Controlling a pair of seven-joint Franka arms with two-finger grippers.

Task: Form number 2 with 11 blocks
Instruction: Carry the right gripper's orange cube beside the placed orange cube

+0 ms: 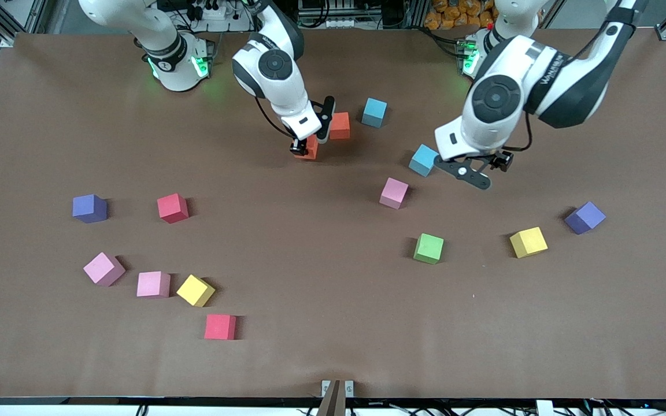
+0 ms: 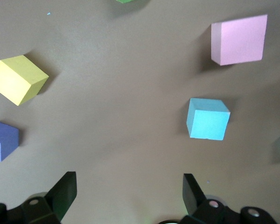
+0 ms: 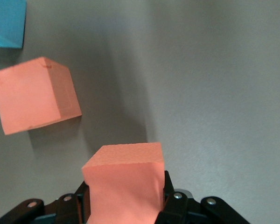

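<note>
My right gripper (image 1: 305, 147) is shut on an orange block (image 1: 312, 147), seen large between the fingers as the held orange block (image 3: 126, 179). A second orange block (image 1: 340, 125) (image 3: 35, 95) lies just beside it. My left gripper (image 1: 477, 172) (image 2: 128, 191) hangs open and empty next to a light blue block (image 1: 424, 160) (image 2: 207, 119). No digit shape shows. Other blocks lie scattered: pink (image 1: 394, 192) (image 2: 238, 39), green (image 1: 429, 248), yellow (image 1: 528, 241) (image 2: 18, 79), red (image 1: 173, 207), two pinks (image 1: 103, 268) (image 1: 154, 284), yellow (image 1: 196, 290), red (image 1: 220, 327).
Another blue cube (image 1: 374, 112) (image 3: 7, 23) sits near the orange pair, farther from the front camera. One purple cube (image 1: 585, 217) (image 2: 3, 140) lies toward the left arm's end, another purple cube (image 1: 89, 208) toward the right arm's end. The brown table (image 1: 310, 242) is bare at its middle.
</note>
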